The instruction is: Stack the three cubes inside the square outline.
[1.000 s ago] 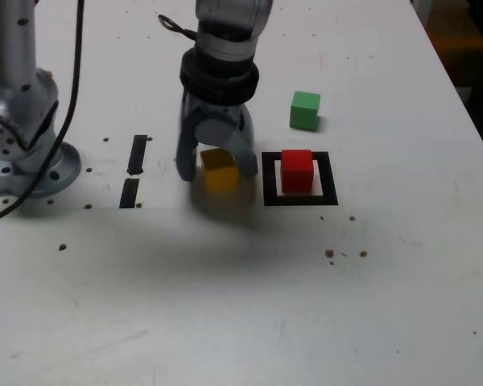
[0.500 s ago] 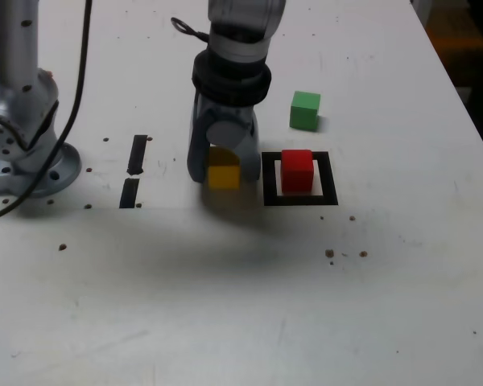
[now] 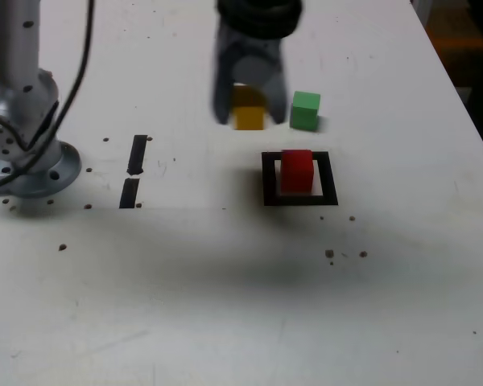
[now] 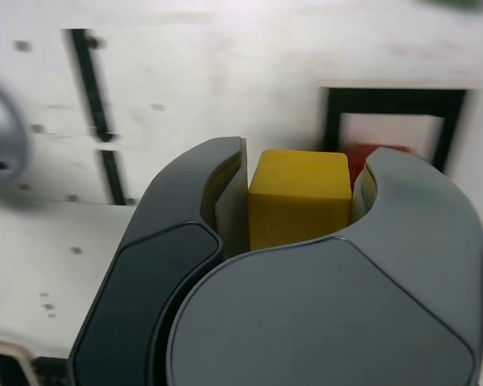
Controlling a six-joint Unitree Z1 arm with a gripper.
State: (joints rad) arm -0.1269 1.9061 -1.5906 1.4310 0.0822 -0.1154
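With 12 o'clock at the top of the exterior view, the claw [image 3: 249, 117] has shifted toward 1 o'clock since the earlier frames, and the yellow cube [image 3: 249, 113] has gone with it. The spot beside the square outline [image 3: 330, 180] where that cube was seen half a second ago now shows bare counter [image 3: 201, 281]. The red cube [image 3: 297, 172] and the green cube [image 3: 304, 112] have not moved.

The claw is closed on the yellow cube, one finger on each side of it, and holds it raised off the counter; the wrist view shows the cube seated between the fingers. In the exterior view, the claw and cube appear at 11 o'clock from the outline and at 9 o'clock from the green cube. The red cube stands on the counter inside the outline. The green cube stands outside it, at 12 o'clock from the red one.

The arm [image 3: 260, 16] enters the exterior view from 12 o'clock and reaches down, its claw pointing toward 6 o'clock and blurred there. The part above the dark collar is cut off by the frame. The arm's base [image 3: 44, 173] stands at 9 o'clock from the outline, and two black tape strips [image 3: 137, 154] lie between them.
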